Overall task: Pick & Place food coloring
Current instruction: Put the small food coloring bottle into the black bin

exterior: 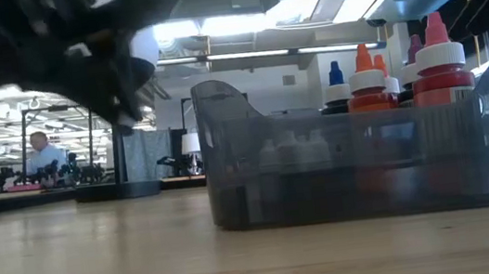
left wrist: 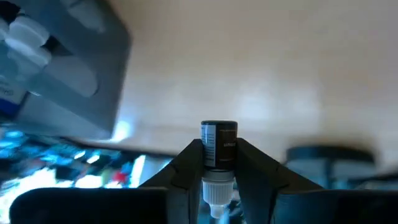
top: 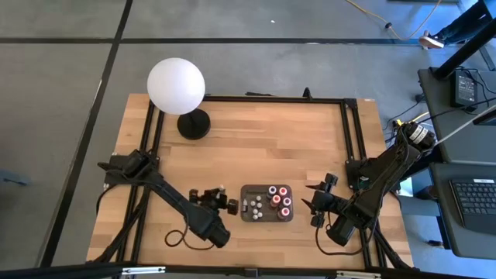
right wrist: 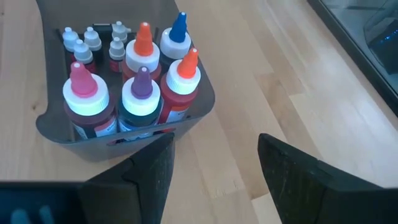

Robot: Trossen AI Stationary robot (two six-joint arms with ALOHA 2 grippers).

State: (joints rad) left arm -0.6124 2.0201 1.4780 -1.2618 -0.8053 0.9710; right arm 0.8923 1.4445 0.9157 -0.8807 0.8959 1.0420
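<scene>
In the left wrist view, the left gripper [left wrist: 219, 171] is pinched on a small dark dropper bottle [left wrist: 219, 144], which sits at the lower centre of the frame directly between the two dark fingers [left wrist: 185, 163]. The fingers press against its sides, and its white cap lies lowest in the frame, back between the fingers, while its flat dark base sticks out past the fingertips. The bottle's long axis runs along the fingers, vertical in that frame; whether it stands upright over the table cannot be told.

In the high view this gripper [top: 217, 198] sits left of centre in the lower part of the frame, just left of the dark grey tray [top: 247, 215], with a small white speck at its tips. The tray lies at lower centre on the wooden table [top: 263, 147] and holds the other food coloring bottles [top: 277, 201], standing with caps up except one small bottle that lies on its side. In the low view their coloured tips rise above the tray wall at right.

The right gripper [right wrist: 214, 177] is spread wide and holds nothing; in the right wrist view the tray fills the upper left, beyond its fingers. In the high view it waits just right of the tray [top: 312, 203].
</scene>
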